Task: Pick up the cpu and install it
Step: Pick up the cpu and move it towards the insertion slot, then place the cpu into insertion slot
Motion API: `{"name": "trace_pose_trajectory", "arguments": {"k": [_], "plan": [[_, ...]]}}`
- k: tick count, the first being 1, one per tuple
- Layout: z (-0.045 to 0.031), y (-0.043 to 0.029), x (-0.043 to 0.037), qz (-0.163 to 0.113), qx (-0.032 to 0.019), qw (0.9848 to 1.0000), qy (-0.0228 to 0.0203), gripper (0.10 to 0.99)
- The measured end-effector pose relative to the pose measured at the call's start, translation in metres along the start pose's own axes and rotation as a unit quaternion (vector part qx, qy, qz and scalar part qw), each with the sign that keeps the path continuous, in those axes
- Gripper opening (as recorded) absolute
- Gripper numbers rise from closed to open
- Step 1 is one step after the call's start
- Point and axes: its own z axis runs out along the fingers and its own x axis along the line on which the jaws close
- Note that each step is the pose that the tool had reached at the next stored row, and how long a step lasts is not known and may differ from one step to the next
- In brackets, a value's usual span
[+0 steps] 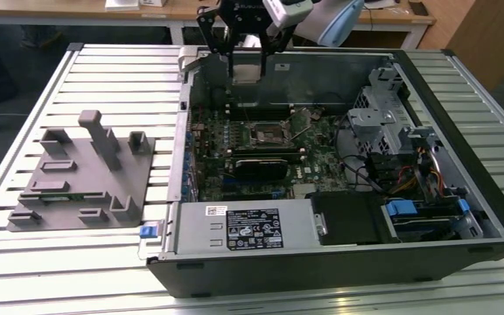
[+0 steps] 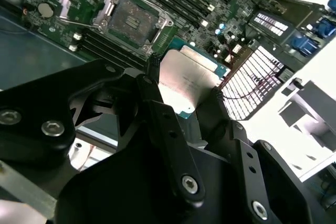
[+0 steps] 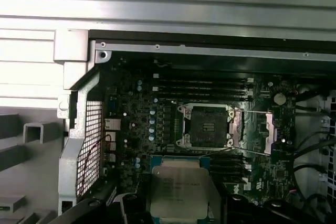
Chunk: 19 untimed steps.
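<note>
Fingers (image 2: 157, 108) of the gripper (image 2: 184, 80) are pinching the cpu (image 2: 190, 74) by two opposite edges, so the pick-up appears done and the carry toward installation is the step in hand. In both wrist views the chip is showing as a thin square with a pale, silvery metal top, faint print across it and a narrow green rim at its border; it is sitting flat between the black fingers, not tilted as far as I can tell.

Past the chip in the first wrist view, the socket (image 3: 207, 126) is lying empty on the motherboard (image 3: 131, 129), its metal retaining plate (image 3: 260, 129) apparently swung open alongside. Seating the part, I judge, is calling for squaring its edges to that frame and lowering it level, without dragging across the contacts.

In the exterior view the gripper (image 1: 247, 79) is hanging over the far wall of the open computer case (image 1: 322, 262), with the cpu (image 1: 247, 69) well apart from the socket (image 1: 270, 134). Farther off, toward the exterior view's left, the grey fixture (image 1: 86, 177) is resting on the slatted table (image 1: 24, 275).
</note>
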Motion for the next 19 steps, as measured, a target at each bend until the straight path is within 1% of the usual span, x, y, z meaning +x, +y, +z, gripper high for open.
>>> {"name": "trace_pose_trajectory", "arguments": {"k": [4, 7, 14, 17, 19], "plan": [[0.0003, 0.0009, -0.0084, 0.000, 0.0000, 1.0000, -0.0005, 0.529], [0.0003, 0.0008, -0.0122, 0.001, 0.0001, 1.0000, -0.0006, 0.529], [0.0004, 0.0008, -0.0137, 0.005, 0.0013, 1.0000, -0.0007, 0.529], [0.0007, 0.0008, -0.0138, 0.024, 0.0015, 0.9997, -0.0011, 0.529], [0.0010, 0.0008, -0.0138, 0.038, 0.0017, 0.9993, -0.0015, 0.529]]}}
